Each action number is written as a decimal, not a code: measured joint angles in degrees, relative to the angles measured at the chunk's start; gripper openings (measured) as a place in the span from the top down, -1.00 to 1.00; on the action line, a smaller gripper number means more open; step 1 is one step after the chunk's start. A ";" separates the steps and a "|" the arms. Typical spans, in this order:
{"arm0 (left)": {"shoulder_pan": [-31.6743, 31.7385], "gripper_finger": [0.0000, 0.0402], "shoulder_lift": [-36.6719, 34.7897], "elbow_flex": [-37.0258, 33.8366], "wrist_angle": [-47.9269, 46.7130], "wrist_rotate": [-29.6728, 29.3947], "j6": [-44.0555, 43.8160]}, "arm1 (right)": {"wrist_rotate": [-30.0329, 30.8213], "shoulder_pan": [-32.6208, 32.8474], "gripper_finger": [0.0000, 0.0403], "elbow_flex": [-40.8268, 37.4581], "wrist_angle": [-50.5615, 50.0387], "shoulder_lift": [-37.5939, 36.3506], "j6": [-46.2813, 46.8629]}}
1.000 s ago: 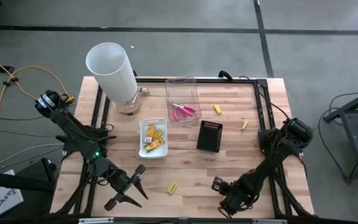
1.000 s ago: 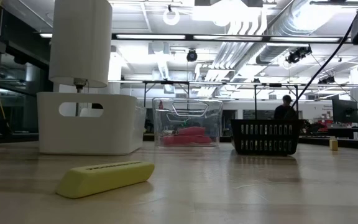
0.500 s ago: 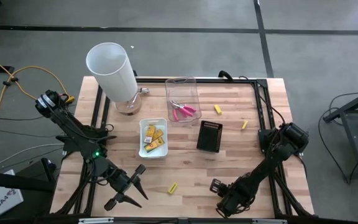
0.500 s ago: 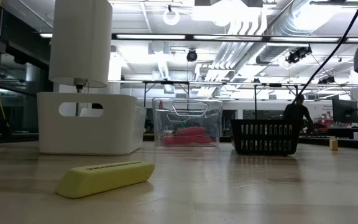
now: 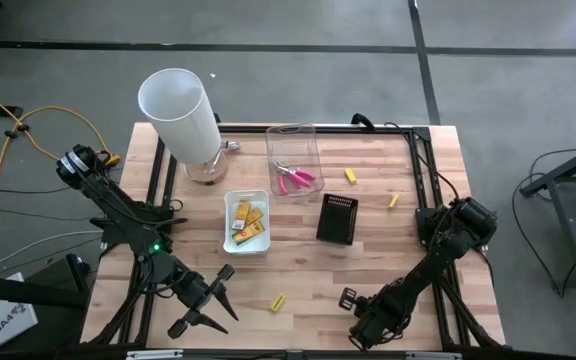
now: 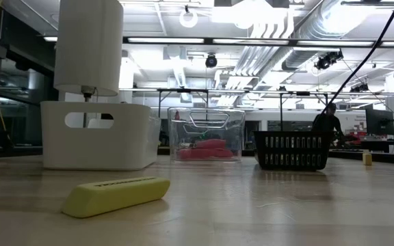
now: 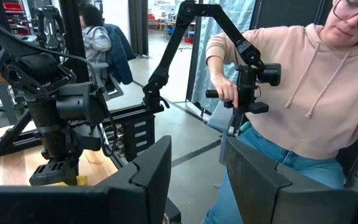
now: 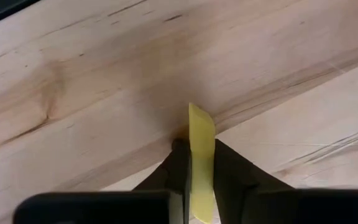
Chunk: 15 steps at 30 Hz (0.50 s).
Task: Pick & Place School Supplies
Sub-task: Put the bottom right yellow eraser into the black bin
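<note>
My right gripper (image 5: 350,300) is low over the table's near right part, shut on a short yellow stick (image 8: 201,163). My left gripper (image 5: 208,305) hangs open near the table's near left corner and holds nothing. Three more yellow sticks lie flat on the wood: one near the front edge (image 5: 278,301) (image 6: 115,195) and two farther back (image 5: 350,176) (image 5: 393,200). Yellow packs with red marks (image 5: 247,221) lie in the white tray (image 5: 230,240). The pink-handled tools (image 5: 295,179) lie in the clear tray (image 5: 294,135). My right gripper pinches the yellow stick between its two fingers (image 8: 178,167), which point down at the table. The stick lies along the fingers, and its free end (image 8: 199,118) sticks out past their tips toward the wood. Whether that end touches the table, I cannot tell.
A tall white cylinder (image 5: 180,112) stands at the far left. A black slotted tray (image 5: 336,218) sits mid-table, right of the white tray. A person in a pink hoodie (image 7: 303,93) stands beyond the table's near edge. A yellow stick lies on the wood between the two grippers.
My right arm has come down a little, and the gripper has just shut on the stick. Nothing on the table has moved.
</note>
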 joint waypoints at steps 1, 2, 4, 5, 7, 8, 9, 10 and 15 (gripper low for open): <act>0.00 0.27 0.00 0.00 0.00 0.00 -0.13 | 0.02 0.00 0.82 0.00 -0.03 0.00 0.00; 0.00 0.27 0.00 0.00 0.00 0.01 -0.17 | 0.11 0.00 0.81 0.00 -0.08 0.00 0.00; 0.00 0.27 0.00 0.00 0.00 -0.01 -0.27 | 0.32 0.00 0.78 -0.01 -0.35 -0.21 0.00; 0.00 0.27 0.00 0.00 0.00 0.00 -0.27 | 0.54 0.00 0.78 -0.05 -0.60 -0.52 0.00; 0.00 0.27 0.00 0.00 0.00 0.01 -0.27 | 1.50 -0.21 0.79 -0.13 -1.38 -1.53 0.02; 0.00 0.27 0.00 0.00 0.00 0.01 -0.27 | 1.96 -0.45 0.80 -0.13 -1.57 -2.09 0.02; 0.00 0.27 0.00 0.00 0.00 -0.01 -0.27 | 2.48 -0.73 0.82 -0.11 -1.81 -2.69 0.02; 0.00 0.27 0.00 0.00 0.00 0.01 -0.27 | 2.89 -1.01 0.83 -0.11 -2.34 -3.22 0.05; 0.00 0.27 0.00 0.00 0.00 -0.01 -0.25 | 3.50 -3.29 0.82 -0.11 -3.30 -5.64 2.75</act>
